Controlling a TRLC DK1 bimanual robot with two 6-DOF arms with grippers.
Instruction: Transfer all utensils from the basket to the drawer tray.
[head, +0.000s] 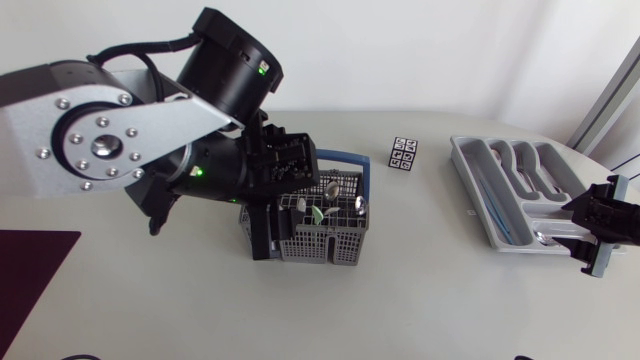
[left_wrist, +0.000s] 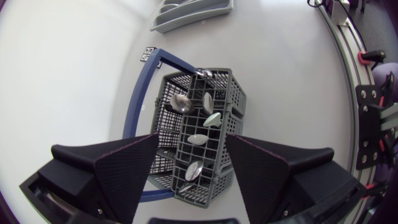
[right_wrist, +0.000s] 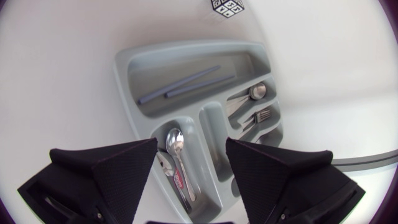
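Both jaws released: left above the basket, right above the drawer tray, beside a patterned cube.

I'm seeing the grey, blue-handled basket standing upright below and between my left fingers, holding what are probably spoons. The grey drawer tray is lying beneath my right fingers, carrying cutlery and two sticks.

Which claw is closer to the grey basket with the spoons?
Left. The left gripper hangs directly over the basket; the right gripper is far off, above the drawer tray.
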